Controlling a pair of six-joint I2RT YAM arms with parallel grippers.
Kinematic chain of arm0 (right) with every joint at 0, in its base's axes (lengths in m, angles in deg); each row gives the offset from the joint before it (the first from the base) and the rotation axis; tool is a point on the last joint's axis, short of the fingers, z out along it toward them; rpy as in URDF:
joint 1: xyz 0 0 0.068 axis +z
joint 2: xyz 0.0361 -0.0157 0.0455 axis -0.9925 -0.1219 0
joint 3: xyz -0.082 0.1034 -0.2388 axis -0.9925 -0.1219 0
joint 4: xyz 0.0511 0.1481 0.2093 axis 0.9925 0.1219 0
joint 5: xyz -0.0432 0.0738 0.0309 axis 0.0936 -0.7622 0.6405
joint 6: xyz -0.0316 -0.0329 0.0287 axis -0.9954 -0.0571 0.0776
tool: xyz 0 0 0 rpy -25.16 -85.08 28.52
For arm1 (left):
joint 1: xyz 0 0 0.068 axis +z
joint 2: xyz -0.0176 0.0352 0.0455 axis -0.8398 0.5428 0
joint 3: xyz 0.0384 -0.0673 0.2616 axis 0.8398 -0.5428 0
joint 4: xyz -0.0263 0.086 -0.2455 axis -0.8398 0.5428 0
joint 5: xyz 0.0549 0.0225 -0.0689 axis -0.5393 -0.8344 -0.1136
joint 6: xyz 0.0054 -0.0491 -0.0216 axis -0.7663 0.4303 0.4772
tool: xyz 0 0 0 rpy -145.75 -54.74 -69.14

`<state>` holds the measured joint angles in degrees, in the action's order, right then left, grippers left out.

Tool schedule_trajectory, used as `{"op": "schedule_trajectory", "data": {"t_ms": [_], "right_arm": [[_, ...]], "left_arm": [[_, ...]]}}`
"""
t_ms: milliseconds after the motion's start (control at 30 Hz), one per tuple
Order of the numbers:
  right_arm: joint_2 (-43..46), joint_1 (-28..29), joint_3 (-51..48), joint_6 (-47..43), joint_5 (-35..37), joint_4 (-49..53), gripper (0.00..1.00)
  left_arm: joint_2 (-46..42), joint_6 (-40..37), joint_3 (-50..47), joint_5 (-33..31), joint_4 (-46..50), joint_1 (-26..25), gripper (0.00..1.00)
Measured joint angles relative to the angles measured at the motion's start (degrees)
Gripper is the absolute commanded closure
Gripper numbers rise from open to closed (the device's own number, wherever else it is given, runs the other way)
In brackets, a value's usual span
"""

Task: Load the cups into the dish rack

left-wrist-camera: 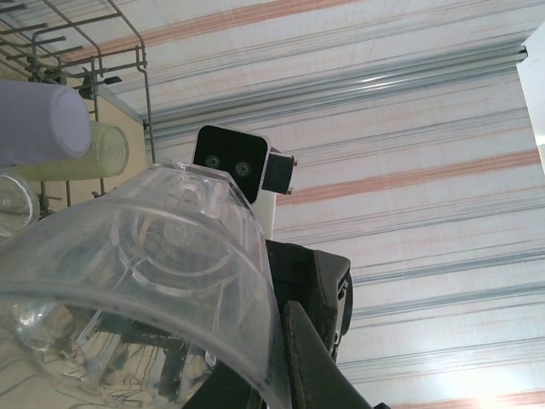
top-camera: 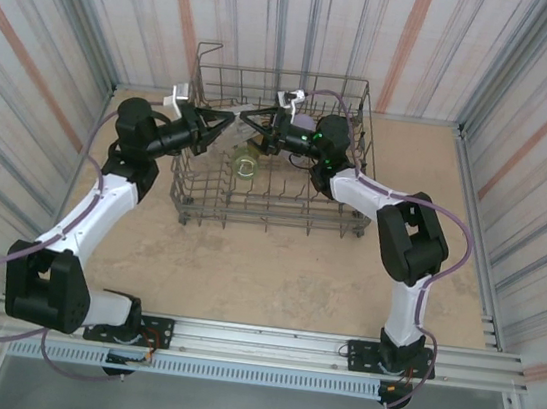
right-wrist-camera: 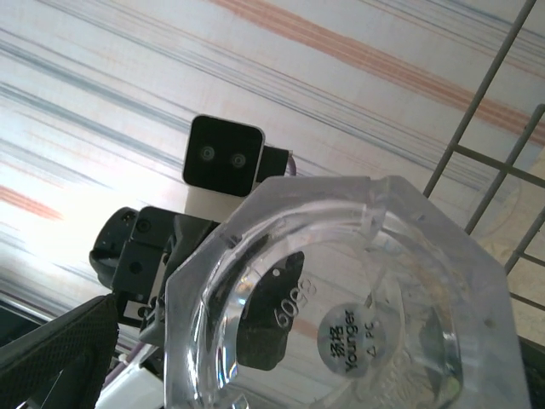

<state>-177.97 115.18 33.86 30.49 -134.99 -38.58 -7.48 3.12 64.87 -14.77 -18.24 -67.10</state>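
Note:
The grey wire dish rack (top-camera: 267, 226) stands at the middle back of the table. Above its left half my two grippers meet tip to tip around one clear cup (top-camera: 241, 122). My left gripper (top-camera: 227, 119) is shut on that cup's rim wall (left-wrist-camera: 153, 256), with one dark finger (left-wrist-camera: 319, 358) outside the wall. My right gripper (top-camera: 256, 124) stands open around the cup's base (right-wrist-camera: 366, 298); its one visible finger (right-wrist-camera: 51, 341) is apart from the cup. A yellow-green cup (top-camera: 246, 166) lies inside the rack. A lavender cup lies in the rack to the right of the held one, and the yellow-green cup in front of it.
The rack's wire wall (right-wrist-camera: 485, 153) rises close on the left of the held cup, and its raised corner loop (top-camera: 208, 55) is at the back left. Striped walls (top-camera: 51, 54) enclose the table. Bare tabletop (top-camera: 264, 274) lies in front of the rack.

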Motion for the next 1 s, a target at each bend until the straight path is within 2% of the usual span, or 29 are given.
{"op": "schedule_trajectory", "data": {"t_ms": [400,500,600,633,700,800,1000], "right_arm": [[0.02,-0.37,-1.33,0.94,3.58,-1.07,0.26],[0.22,-0.37,-3.19,0.94,4.46,-2.99,0.36],[0.61,-0.37,-3.74,0.83,4.52,-3.21,0.42],[0.83,-0.37,-3.74,0.24,4.70,-2.73,0.43],[1.29,-0.63,-3.74,-1.14,4.94,-1.14,0.44],[1.99,-0.79,-3.74,-3.52,5.64,1.55,0.44],[3.30,-0.70,-3.74,-7.98,6.01,6.64,0.46]], "left_arm": [[0.35,0.31,-0.20,0.48,-1.55,-1.03,1.00],[0.35,0.63,-0.46,0.66,-0.55,-1.03,1.00],[0.35,0.52,-0.48,1.07,-0.31,-1.03,0.86],[0.24,0.04,-0.48,1.05,0.11,-1.03,0.86],[0.13,-0.98,-0.48,1.05,1.27,-1.03,0.83],[-0.44,-3.17,-0.46,1.03,4.24,-0.90,0.69],[-2.69,-8.13,-0.39,1.01,11.39,0.92,0.48]]}}
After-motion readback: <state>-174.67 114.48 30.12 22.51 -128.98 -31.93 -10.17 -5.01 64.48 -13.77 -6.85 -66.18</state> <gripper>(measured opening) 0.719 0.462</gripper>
